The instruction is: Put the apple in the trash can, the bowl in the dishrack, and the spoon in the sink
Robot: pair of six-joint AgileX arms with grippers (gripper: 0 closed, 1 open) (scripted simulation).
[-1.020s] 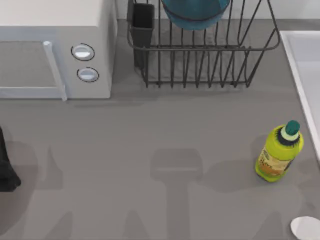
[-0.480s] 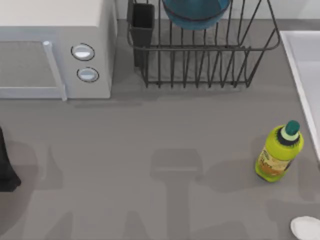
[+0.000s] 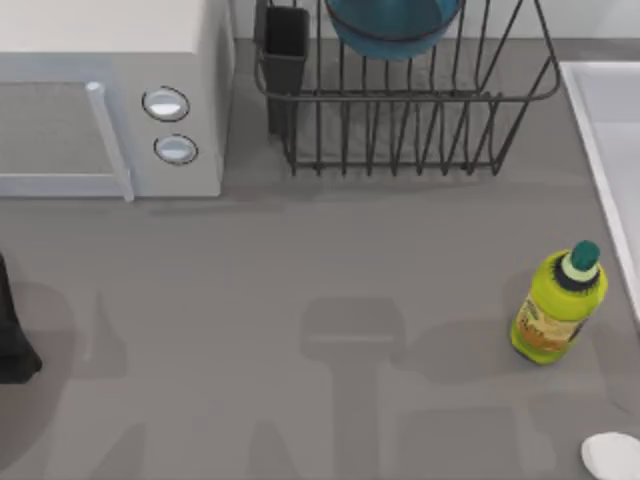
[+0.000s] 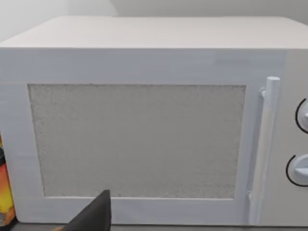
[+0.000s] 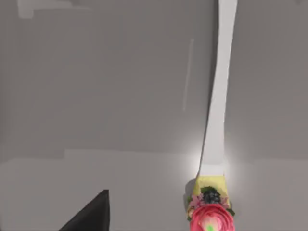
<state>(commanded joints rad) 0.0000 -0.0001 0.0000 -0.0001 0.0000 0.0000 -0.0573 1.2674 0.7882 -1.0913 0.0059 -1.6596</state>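
The teal-blue bowl (image 3: 390,25) rests inside the dark wire dishrack (image 3: 520,95) at the back of the table. The spoon's pale oval head (image 3: 612,455) lies at the front right corner, with the handle cut off by the frame. The sink (image 3: 610,120) runs along the right edge. The apple and the trash can are out of view. A dark part of my left arm (image 3: 8,340) shows at the left edge. One dark fingertip (image 4: 94,216) of my left gripper faces the microwave door. One dark fingertip (image 5: 91,214) of my right gripper hangs over grey surface.
A white microwave (image 3: 100,60) fills the back left. A black utensil cup (image 3: 287,45) sits at the rack's left corner. A yellow-green bottle (image 3: 555,305) with a green cap stands left of the sink. A yellow thing with a pink flower (image 5: 209,211) lies by a white strip (image 5: 221,86).
The dark arm part at the left edge has stayed put, but the arm shadows on the table have shifted a little. The bowl, the bottle and the spoon have stayed put.
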